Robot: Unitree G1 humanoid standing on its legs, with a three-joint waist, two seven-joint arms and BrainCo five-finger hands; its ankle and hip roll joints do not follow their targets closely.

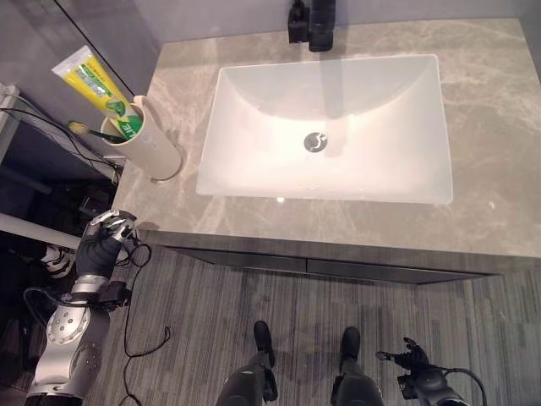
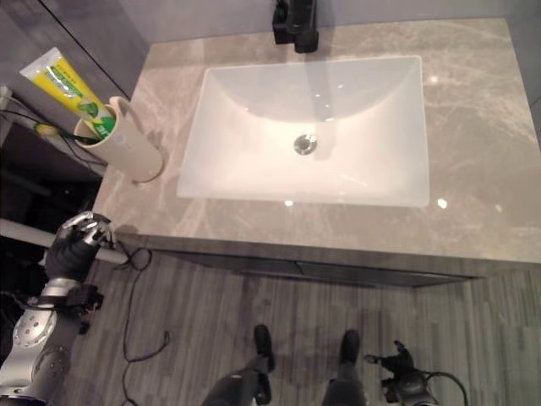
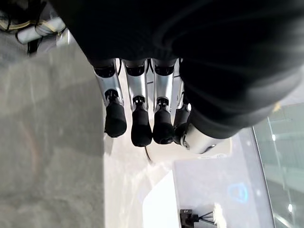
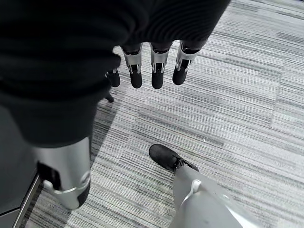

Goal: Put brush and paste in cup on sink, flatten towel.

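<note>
Yellow-and-green toothpaste tube (image 1: 95,85) upright and leaning in the cream cylindrical cup (image 1: 150,139), cap end down inside, flat end up toward the dark wall. Dark-handled toothbrush (image 1: 91,130) in the same cup, lying across the rim and sticking out over its left side. Cup standing on the far-left end of the grey marbled stone bench (image 1: 499,144), just beside the left edge of the basin and apart from it. No towel to be made out on the bench top.

Left hand (image 1: 106,236) low at the left, beside the front-left corner of the bench, well apart from the cup. Fingers (image 3: 135,118) seen from its wrist camera curled partway downward in a row, tips close together, nothing between them and the thumb; holding nothing.

White rectangular sink basin (image 1: 254,161) sunk into the middle of the bench, round metal drain (image 1: 315,141) at its centre. Black tap (image 1: 314,23) at the back edge, above the drain, its reflection falling into the bowl.

Grey striped floor (image 1: 211,321) in front of the bench.

Right hand (image 1: 409,355) down at the lower right, well above the floor, far from the bench and the cup. Fingers (image 4: 157,71) loosely extended and hanging over the striped floor, slightly apart, empty.
</note>
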